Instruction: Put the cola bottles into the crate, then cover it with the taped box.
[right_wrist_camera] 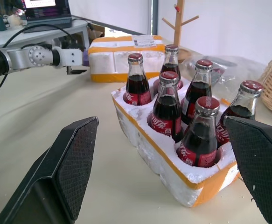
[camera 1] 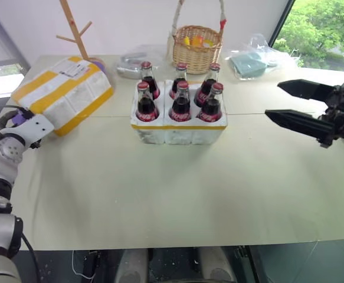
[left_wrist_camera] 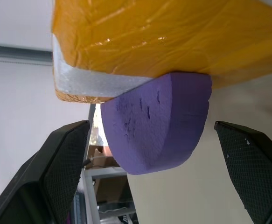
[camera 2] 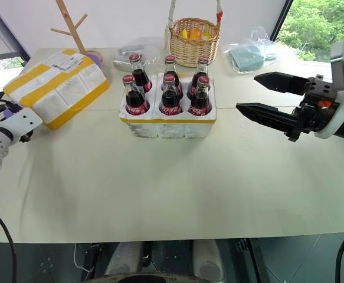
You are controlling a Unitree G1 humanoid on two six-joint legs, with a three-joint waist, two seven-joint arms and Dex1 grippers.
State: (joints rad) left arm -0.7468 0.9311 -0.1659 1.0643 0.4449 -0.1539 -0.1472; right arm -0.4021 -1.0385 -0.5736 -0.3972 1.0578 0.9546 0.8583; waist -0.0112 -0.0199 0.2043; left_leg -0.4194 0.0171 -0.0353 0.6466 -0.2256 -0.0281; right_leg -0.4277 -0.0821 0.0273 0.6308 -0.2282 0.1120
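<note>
Six cola bottles (camera 1: 179,103) with red caps stand upright in the wells of the crate (camera 1: 177,132), a low white foam block with a yellow stripe, at the middle of the table. The taped box (camera 1: 62,94), white with broad yellow bands and a label, lies tilted at the back left. My left gripper (left_wrist_camera: 149,126) is open at the box's near left corner, its fingers on either side of a purple foam piece (left_wrist_camera: 156,123) sticking out at that corner. To the right of the crate, my right gripper (camera 1: 274,100) hovers open and empty, pointing at the bottles.
A wicker basket (camera 1: 196,47) stands behind the crate. A wooden branch stand (camera 1: 74,26) rises behind the taped box. Clear plastic bags (camera 1: 251,62) lie at the back right. The pale table (camera 1: 160,194) is bare in front of the crate.
</note>
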